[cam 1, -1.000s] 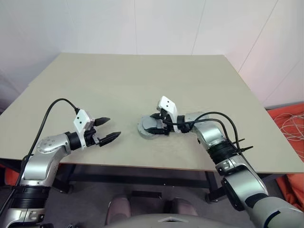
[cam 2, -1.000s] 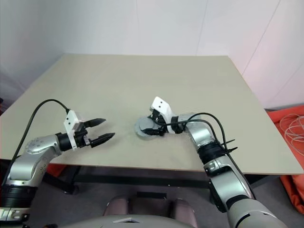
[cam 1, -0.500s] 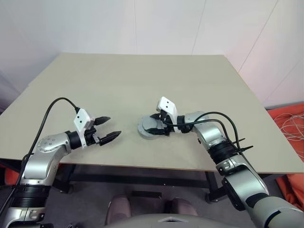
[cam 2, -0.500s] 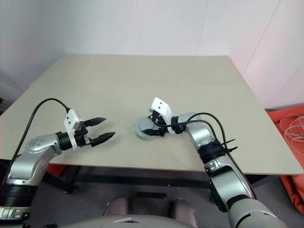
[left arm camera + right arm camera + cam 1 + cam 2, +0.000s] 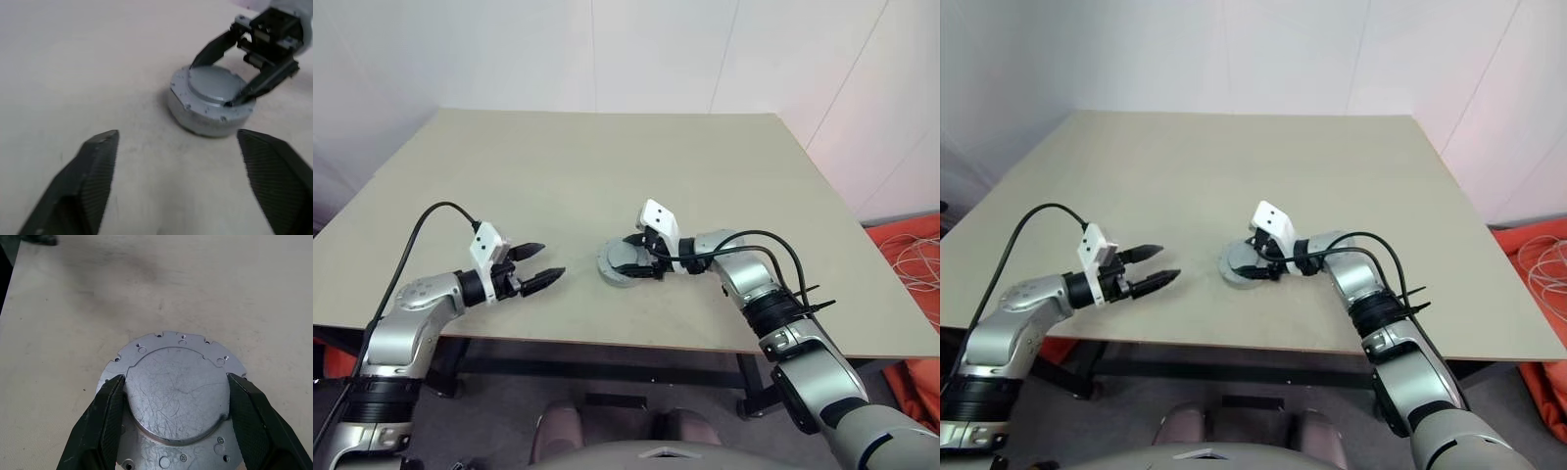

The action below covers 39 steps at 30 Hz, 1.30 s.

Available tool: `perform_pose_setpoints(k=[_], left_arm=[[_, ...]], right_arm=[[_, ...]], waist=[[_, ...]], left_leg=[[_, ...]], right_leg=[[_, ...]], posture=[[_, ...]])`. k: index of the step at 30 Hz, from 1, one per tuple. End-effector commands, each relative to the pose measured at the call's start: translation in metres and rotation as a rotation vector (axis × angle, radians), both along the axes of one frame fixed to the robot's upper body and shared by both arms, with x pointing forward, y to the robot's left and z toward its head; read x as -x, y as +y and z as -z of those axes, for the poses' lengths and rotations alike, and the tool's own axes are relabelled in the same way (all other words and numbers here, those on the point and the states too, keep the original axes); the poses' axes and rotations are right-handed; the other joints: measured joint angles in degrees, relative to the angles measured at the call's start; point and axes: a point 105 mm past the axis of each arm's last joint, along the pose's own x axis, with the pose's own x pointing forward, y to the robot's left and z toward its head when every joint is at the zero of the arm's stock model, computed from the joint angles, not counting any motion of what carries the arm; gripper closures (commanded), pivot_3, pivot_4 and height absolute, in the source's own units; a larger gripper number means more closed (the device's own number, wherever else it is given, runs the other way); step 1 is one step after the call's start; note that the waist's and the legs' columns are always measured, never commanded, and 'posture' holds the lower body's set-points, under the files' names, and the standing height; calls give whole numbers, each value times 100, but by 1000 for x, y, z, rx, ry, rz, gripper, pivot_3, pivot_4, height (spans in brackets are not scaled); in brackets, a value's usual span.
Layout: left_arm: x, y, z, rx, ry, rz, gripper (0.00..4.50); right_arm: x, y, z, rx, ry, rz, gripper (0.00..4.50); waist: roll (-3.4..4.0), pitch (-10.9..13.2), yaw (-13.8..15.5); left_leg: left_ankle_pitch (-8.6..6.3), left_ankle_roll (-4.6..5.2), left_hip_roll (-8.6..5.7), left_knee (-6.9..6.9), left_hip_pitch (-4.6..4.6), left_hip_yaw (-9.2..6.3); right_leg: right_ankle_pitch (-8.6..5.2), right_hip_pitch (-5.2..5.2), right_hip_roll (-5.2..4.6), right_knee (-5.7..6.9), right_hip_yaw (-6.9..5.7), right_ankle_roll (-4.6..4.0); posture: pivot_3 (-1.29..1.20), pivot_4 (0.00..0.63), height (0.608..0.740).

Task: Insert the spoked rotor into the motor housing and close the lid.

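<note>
Nearest, the left gripper (image 5: 534,265) is hovering open and empty above the table (image 5: 558,166). Beyond it, the right gripper (image 5: 173,406) is clasping the lid's (image 5: 177,390) raised disc between spread fingers, seated on the motor housing (image 5: 211,105). Closing seems underway; next it likely needs pressing flush, then releasing
</note>
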Motion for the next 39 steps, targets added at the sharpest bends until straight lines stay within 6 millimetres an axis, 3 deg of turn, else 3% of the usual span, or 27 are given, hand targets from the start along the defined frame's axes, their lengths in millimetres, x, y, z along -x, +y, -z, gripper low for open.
perform_pose_setpoints(k=[1, 9, 16, 22, 34, 38, 39], left_arm=[[-14, -13, -8, -6, -62, -2, 1875], [-41, -60, -10, 7, -103, 21, 4488], [-40, -78, 17, -72, -50, 57, 4500], [-39, -80, 35, -130, 3, 38, 4500], [-36, -88, 39, -125, 34, 71, 4500], [-35, -90, 38, -122, 35, 83, 4500], [-35, -91, 38, -121, 35, 86, 4500]], right_arm=[[-1, -7, 8, 45, 18, 13, 1356], [-1, -4, 7, 43, 17, 8, 1356], [-1, -4, 8, 44, 18, 8, 1356], [0, -4, 9, 44, 19, 7, 1356], [0, -4, 8, 37, 26, 18, 1356], [-1, -4, 5, 20, 36, 23, 30], [-1, -4, 3, 15, 35, 23, 10]], waist=[[0, 0, 2], [-4, -3, -2], [-4, -2, -3], [-4, -3, -1], [-2, -6, 0], [-2, -6, 4], [-2, -7, 7]], left_leg=[[0, 0, 0, 0, 1, 0], [1, -1, -1, -1, -3, -1], [1, -1, -1, -11, -7, 0], [2, -2, -1, -15, -4, 0], [2, -3, -1, -30, 1, -1], [2, -3, -2, -31, 1, -1], [2, -3, -2, -32, 3, -1]], right_leg=[[0, 1, -1, 0, 0, 0], [0, 3, 0, -4, 0, 0], [0, -2, -1, -11, 0, 0], [0, 2, -3, -12, 0, 1], [-1, 18, -4, -23, 0, 2], [-1, 17, -4, -26, 0, 2], [-1, 17, -5, -28, -1, 2]], posture=[[0, 0, 740], [0, 0, 740], [0, 0, 740], [0, 0, 740], [0, 0, 740], [0, 0, 740], [0, 0, 740]])
